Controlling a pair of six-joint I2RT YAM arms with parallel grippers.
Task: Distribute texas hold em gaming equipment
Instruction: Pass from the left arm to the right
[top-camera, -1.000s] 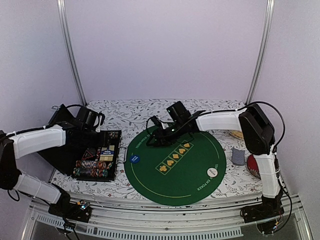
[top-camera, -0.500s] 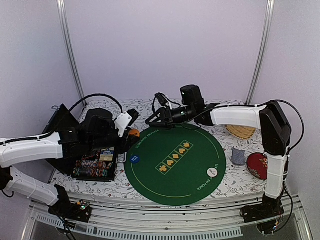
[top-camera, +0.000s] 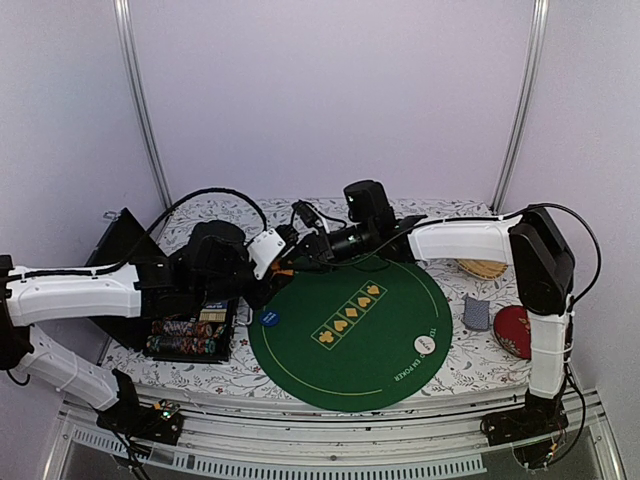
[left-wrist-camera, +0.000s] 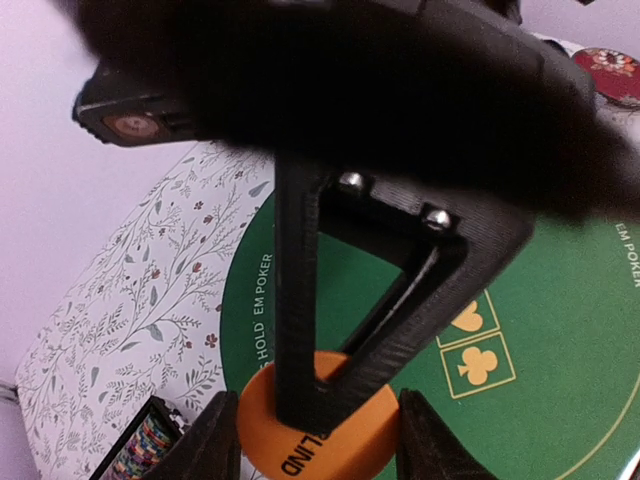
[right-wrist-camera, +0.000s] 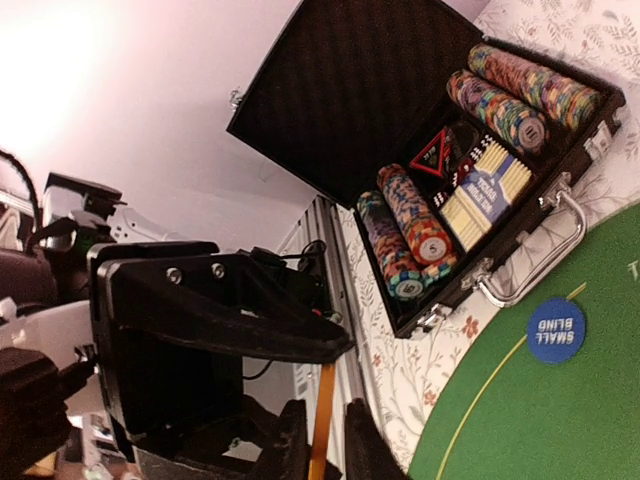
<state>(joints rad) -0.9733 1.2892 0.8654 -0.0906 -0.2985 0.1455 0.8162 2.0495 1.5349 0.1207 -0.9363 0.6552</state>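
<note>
L wrist cam: orange button disc (left-wrist-camera: 300, 458) lettering part-hidden by right gripper (left-wrist-camera: 318, 395) finger, btm cut off; gripper body blurred.

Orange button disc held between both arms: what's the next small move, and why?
Probably open the left pincer: the orange button disc sits between its fingers, and the right pincer seems closed on its edge too.
</note>
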